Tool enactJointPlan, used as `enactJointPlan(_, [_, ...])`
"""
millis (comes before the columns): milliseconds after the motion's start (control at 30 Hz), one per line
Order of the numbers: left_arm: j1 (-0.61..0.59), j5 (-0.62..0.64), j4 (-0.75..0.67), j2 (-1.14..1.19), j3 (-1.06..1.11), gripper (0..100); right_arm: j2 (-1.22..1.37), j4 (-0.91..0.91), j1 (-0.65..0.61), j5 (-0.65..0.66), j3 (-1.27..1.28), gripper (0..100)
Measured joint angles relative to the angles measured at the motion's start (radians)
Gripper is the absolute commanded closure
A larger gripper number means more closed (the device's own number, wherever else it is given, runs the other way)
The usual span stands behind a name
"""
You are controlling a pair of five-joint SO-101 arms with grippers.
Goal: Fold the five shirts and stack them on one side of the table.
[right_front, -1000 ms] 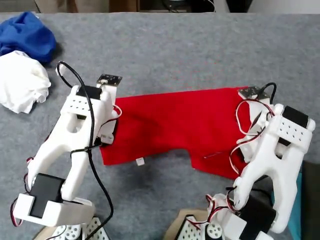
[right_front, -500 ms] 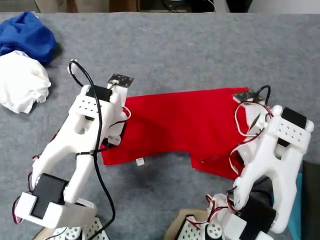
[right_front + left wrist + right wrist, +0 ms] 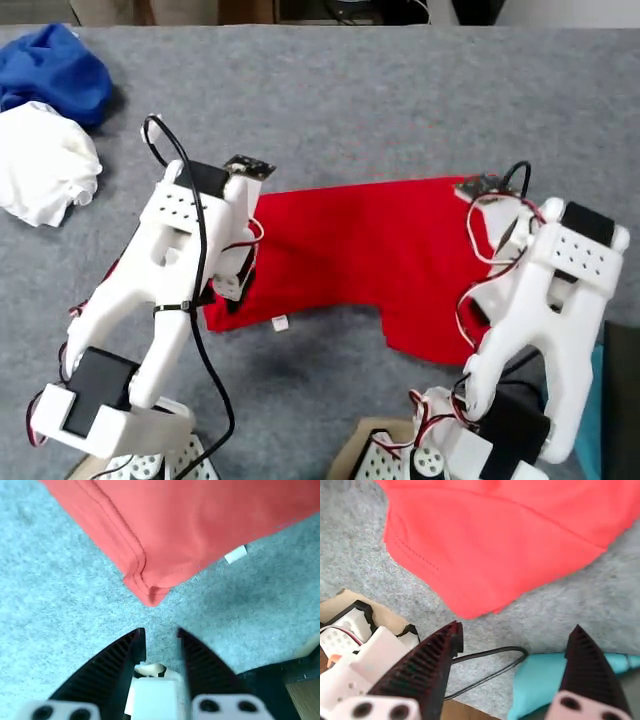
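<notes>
The red shirt [image 3: 370, 255] lies spread flat across the middle of the grey bench [image 3: 400, 100], between the two arms. The left tool [image 3: 160, 631] sits low over the bench with its fingers a narrow gap apart and nothing between them; the shirt's folded corner lies just beyond their tips, not touching. The right tool [image 3: 516, 626] is spread wide and empty, the shirt's other hem just ahead of it. A blue shirt [image 3: 50, 65] and a white shirt [image 3: 45, 160] lie bunched at the far left corner.

No legible text, nos. or signs; small white tag [image 3: 235, 554] at hem of red shirt [image 3: 370, 250] carries no readable print.
</notes>
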Motion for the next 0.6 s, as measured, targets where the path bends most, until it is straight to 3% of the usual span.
enactJointPlan(200, [-0.051,0.0,0.031,0.0,-0.069,72,0.0,0.051,-0.032,-0.018,-0.137,69.8])
enactJointPlan(300, [-0.091,0.0,0.031,0.0,-0.144,73,0.0,0.051,-0.071,-0.087,-0.189,84.8])
enactJointPlan(367, [-0.106,0.0,0.012,0.0,-0.19,78,0.0,0.051,-0.127,-0.141,-0.213,99.8])
enactJointPlan(500, [-0.107,0.072,-0.094,0.026,-0.232,99,0.0,-0.037,-0.298,-0.284,-0.221,95.9])
enactJointPlan(600, [-0.107,0.166,-0.204,0.077,-0.233,97,0.0,-0.153,-0.41,-0.4,-0.219,99.4])
